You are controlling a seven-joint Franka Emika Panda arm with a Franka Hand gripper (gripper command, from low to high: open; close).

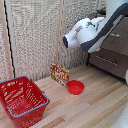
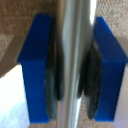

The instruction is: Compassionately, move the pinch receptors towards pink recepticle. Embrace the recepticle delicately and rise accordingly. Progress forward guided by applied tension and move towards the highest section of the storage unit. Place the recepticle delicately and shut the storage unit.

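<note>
A silver bar handle (image 2: pixel 75 60) fills the middle of the wrist view, running straight between the two blue-tipped fingers (image 2: pixel 37 70) of the jaws (image 2: pixel 72 67). The dark pads press against it from both sides, so the jaws are pinching the bar. Tan woven fabric shows behind it.

In the exterior view the bulky white arm (image 1: pixel 87 32) reaches toward the storage unit (image 1: pixel 112 50), the dark brown chest at the exterior view's right; the jaws themselves are hidden there. The pink recepticle shows in neither view.

On the pale wooden floor (image 1: pixel 95 105) a flat red bowl (image 1: pixel 75 87) lies near a small printed box (image 1: pixel 60 73), which stands against a woven screen (image 1: pixel 35 35). A red plastic basket (image 1: pixel 22 100) sits well apart, at the exterior view's left.
</note>
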